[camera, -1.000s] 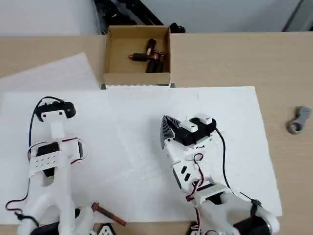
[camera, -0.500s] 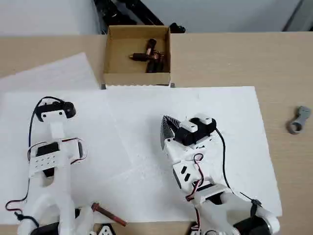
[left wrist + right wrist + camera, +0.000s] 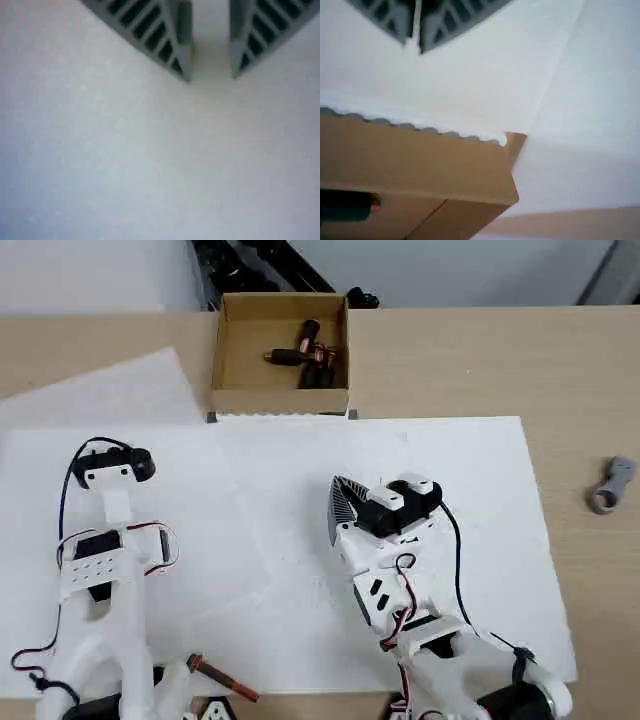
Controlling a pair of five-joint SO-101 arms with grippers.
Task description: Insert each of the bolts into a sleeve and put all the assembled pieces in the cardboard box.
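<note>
The cardboard box (image 3: 228, 350) stands at the back of the table with several dark, copper-ended assembled pieces (image 3: 305, 355) inside. One copper bolt (image 3: 225, 678) lies at the front edge of the white sheet, beside the left arm's base (image 3: 100, 570). My left gripper (image 3: 210, 65) points straight down at bare sheet, its grey fingers (image 3: 170, 40) slightly apart with nothing between them. My right gripper (image 3: 340, 505) hovers over the middle of the sheet, short of the box (image 3: 420, 170), its fingers (image 3: 440, 25) closed to a thin slit and empty. A dark piece (image 3: 345, 206) shows inside the box.
A white foam sheet (image 3: 480, 470) covers most of the wooden table. A small grey part (image 3: 610, 485) lies on the bare wood at the far right. Dark gear sits behind the box.
</note>
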